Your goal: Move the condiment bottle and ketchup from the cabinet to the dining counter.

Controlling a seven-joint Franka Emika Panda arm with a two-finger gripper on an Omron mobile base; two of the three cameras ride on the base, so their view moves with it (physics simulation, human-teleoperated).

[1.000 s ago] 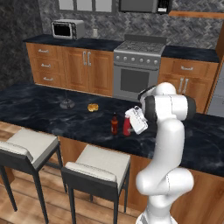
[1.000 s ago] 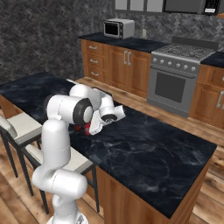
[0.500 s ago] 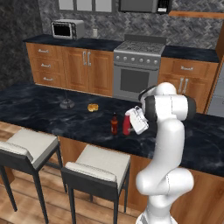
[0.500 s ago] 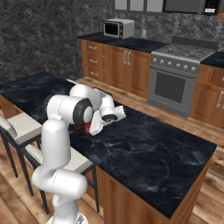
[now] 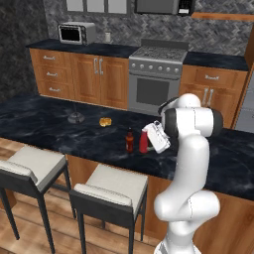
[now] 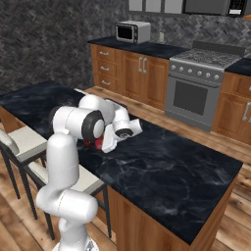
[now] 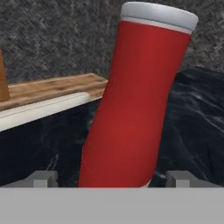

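Here the ketchup [image 7: 135,100] stands on the dining counter [image 5: 44,124], just beside the condiment bottle [image 5: 130,141], so both bottles are out of the cabinet. The gripper [image 5: 149,140] is around the ketchup, and in the hand view the two finger tips stand wide, apart from the red body on each side, so it is not gripped. I judge the step is the release of the last bottle. The next move calls for drawing the hand straight back, without knocking either bottle. No container with contents is visible near them.
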